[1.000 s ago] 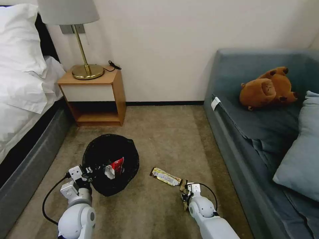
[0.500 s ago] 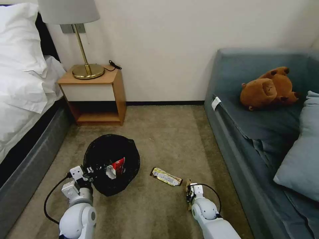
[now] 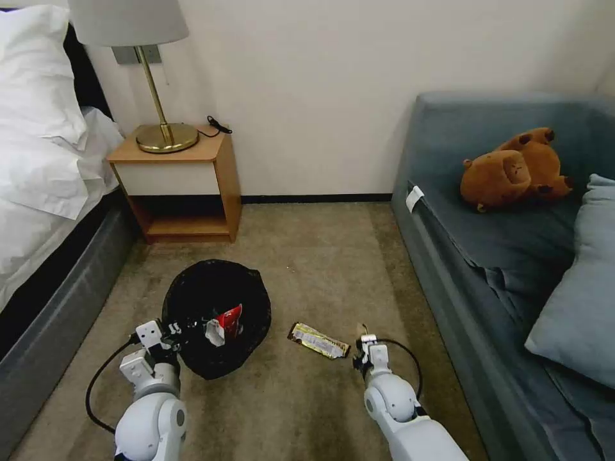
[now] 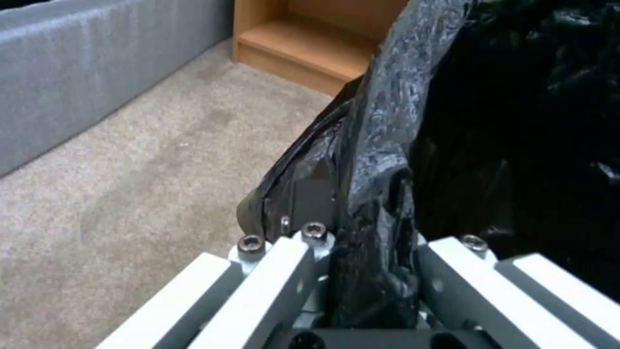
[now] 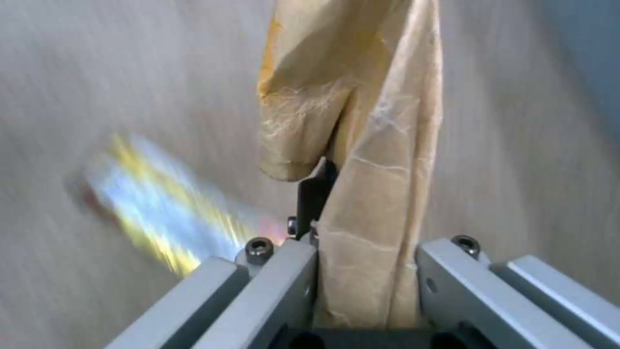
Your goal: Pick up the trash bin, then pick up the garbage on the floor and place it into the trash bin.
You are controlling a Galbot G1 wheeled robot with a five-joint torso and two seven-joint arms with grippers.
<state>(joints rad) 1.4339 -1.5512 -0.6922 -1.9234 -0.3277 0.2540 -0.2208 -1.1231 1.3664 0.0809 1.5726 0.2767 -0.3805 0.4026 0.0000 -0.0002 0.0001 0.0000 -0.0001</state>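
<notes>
Step in hand: we judge the tan paper is being carried to the trash bin (image 3: 216,317); two pieces sit inside already, a red-and-white snack packet (image 3: 227,319) among them
Left gripper (image 4: 362,252): at 7 o'clock of the bin, fingers clamped on the black-bagged rim
Right gripper (image 5: 362,252): at 5 o'clock in the head view, fingers closed on the crumpled tan paper (image 5: 362,145), which stands up between them
Remaining garbage: yellow-black bar wrapper (image 3: 318,340) on the carpet (image 3: 320,256), between bin and right gripper
Next move, our judgement: swing the paper toward 9 o'clock over the bin mouth, clearing the wrapper
Surroundings: nightstand (image 3: 182,186) with lamp at 11 o'clock, bed at 9, sofa (image 3: 487,256) with teddy bear (image 3: 512,169) at 2; none blocks the path
</notes>
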